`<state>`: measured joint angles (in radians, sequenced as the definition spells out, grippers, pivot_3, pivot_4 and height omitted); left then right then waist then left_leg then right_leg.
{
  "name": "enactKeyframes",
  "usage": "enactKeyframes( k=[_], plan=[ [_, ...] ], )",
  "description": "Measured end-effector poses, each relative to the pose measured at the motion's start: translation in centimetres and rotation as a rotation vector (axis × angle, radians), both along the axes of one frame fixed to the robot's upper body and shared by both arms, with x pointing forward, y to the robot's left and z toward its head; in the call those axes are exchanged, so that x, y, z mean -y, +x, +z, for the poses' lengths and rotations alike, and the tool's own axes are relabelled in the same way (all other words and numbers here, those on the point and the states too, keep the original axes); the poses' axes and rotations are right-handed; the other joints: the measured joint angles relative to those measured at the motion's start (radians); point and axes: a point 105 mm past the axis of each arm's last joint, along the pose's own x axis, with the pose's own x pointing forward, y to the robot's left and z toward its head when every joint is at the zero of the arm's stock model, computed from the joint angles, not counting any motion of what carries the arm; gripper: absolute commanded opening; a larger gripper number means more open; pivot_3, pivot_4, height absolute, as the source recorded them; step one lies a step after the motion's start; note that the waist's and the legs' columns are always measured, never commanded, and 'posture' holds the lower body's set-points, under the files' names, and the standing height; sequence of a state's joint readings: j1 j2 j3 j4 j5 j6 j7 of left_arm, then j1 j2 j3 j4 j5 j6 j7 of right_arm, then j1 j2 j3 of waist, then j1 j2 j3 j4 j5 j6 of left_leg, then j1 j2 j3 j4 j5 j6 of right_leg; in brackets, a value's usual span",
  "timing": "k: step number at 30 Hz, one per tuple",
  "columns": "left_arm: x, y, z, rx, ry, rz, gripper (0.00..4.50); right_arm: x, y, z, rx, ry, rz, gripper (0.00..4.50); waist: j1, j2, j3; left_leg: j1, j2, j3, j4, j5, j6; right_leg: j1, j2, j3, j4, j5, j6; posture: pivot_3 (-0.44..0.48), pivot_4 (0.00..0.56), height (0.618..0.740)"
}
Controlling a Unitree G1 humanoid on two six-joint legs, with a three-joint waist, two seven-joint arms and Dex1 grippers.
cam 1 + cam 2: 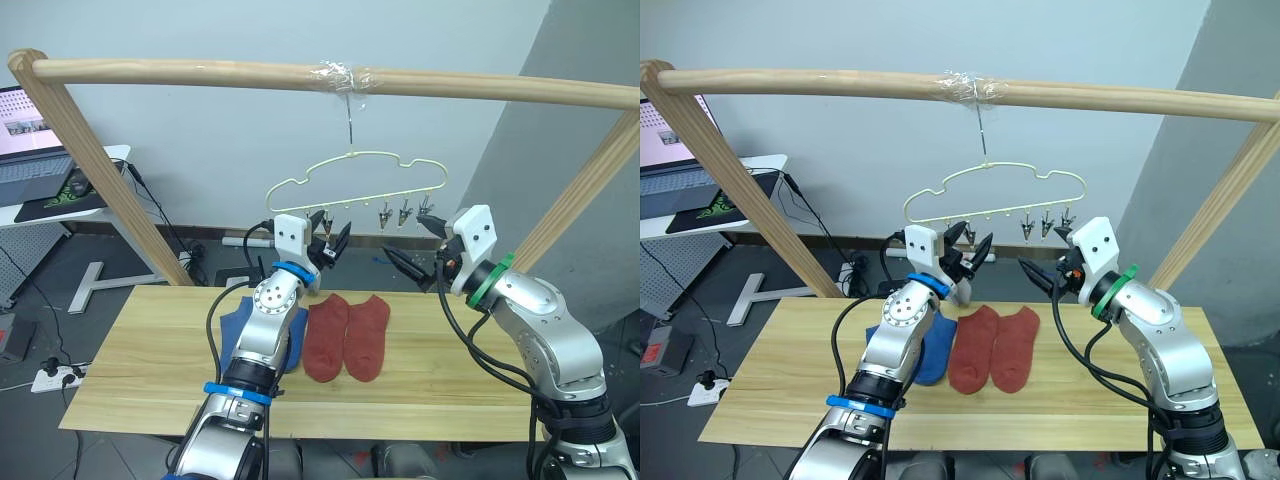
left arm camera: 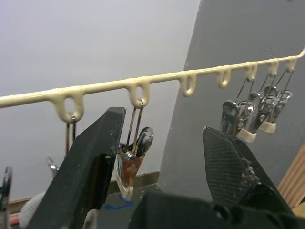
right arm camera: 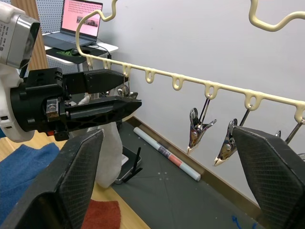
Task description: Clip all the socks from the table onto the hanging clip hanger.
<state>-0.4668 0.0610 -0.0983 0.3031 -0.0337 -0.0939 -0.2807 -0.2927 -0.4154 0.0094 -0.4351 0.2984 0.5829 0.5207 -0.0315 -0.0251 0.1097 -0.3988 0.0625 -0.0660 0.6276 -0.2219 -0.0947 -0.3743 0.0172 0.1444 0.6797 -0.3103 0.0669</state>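
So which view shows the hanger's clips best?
The left wrist view: the clips hang close up from the hanger bar, right at the open left gripper. The right wrist view shows two clips clearly, from further off. In both eye views the clips are tiny under the bar.

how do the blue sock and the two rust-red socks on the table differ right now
The blue sock is largely hidden behind the left arm, while the rust-red socks lie in full view. The blue sock sits nearer the table's left end; the rust-red pair sits beside it, toward the middle. The rust-red socks lie side by side as a pair, touching; two patches of blue show, one on each side of the arm. All lie flat on the table, none yet on the clip hanger.
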Motion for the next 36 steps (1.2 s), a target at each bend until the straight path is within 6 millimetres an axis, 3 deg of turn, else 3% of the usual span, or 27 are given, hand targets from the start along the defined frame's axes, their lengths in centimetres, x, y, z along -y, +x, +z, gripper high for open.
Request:
enactKeyframes(
  k=[21, 36],
  plan=[
    [-0.76, -0.02, 0.34, -0.008, -0.094, 0.040, 2.99, 0.38, 0.06, 0.21, 0.011, -0.005, -0.009, 4.50, 0.000, 0.000, 0.000, 0.000, 0.000, 0.000, 0.000, 0.000, 0.000, 0.000, 0.000, 0.000, 0.000, 0.000, 0.000, 0.006, 0.073, 0.740],
    [-0.14, 0.00, -0.36, -0.055, -0.100, 0.023, 2.99, 0.50, 0.05, 0.16, 0.011, -0.010, -0.012, 4.50, -0.001, 0.000, 0.000, 0.000, 0.000, 0.000, 0.000, 0.000, 0.000, 0.000, 0.000, 0.000, 0.000, 0.000, 0.000, -0.006, 0.075, 0.740]
  ],
)
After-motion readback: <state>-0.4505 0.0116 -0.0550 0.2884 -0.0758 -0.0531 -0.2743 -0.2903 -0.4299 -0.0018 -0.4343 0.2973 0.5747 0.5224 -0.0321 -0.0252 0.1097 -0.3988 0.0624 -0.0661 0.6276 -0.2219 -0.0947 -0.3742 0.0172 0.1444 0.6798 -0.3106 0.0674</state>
